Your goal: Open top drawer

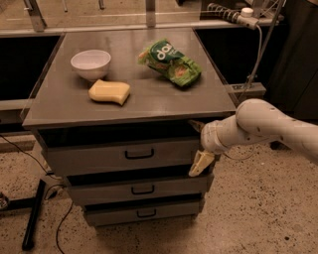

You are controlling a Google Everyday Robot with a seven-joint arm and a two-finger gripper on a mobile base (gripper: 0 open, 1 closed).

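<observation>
Grey cabinet top [149, 101] carries bowl [91, 63], sponge [109, 92], green bag [171, 62]; gripper [198, 145] just below its front-right corner.

We see the arm [268, 124] cut off by the right edge; the rest of the robot is out of view. The gripper [198, 145] sits at the right end of the top drawer [89, 158], fingers [201, 162] spread apart, covering that end of the front. The upper finger sits in shadow under the tabletop [149, 99], outline unclear. The insides of all 3 drawers are hidden. Print on the green bag [171, 62] is mostly too small to read. The black stand [35, 213] runs off the left edge, and the posts [150, 11] are clipped at the top.
</observation>
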